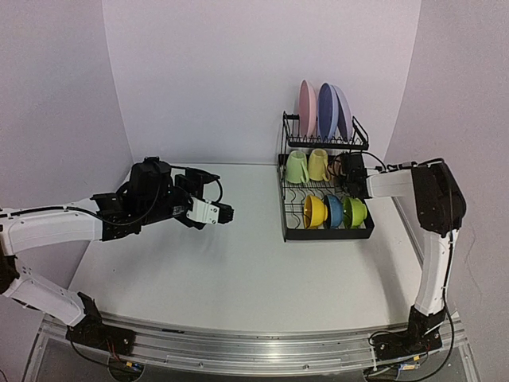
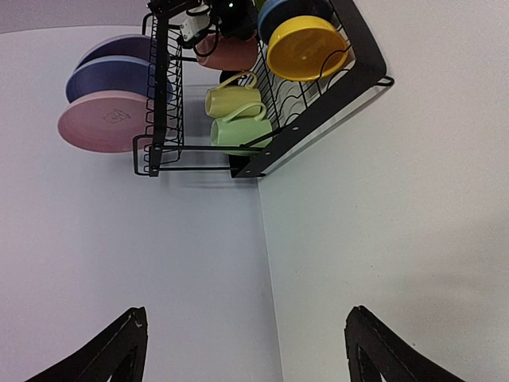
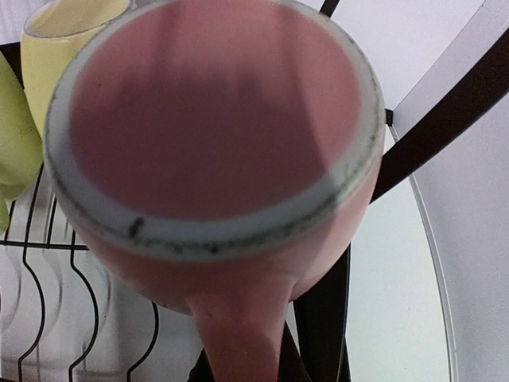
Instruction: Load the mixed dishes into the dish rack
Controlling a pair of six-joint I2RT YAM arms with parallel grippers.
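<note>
The right hand (image 1: 351, 169) held the pink mug (image 3: 215, 159) over the rack (image 1: 328, 233). A tilted release could knock the yellow mug (image 1: 318, 164). The left hand (image 1: 225, 213) gaped empty.

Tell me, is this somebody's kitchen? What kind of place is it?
Probably a robot lab, not a kitchen: a left arm and right arm bolted to a white table, plain walls all round, one dish rack.
</note>
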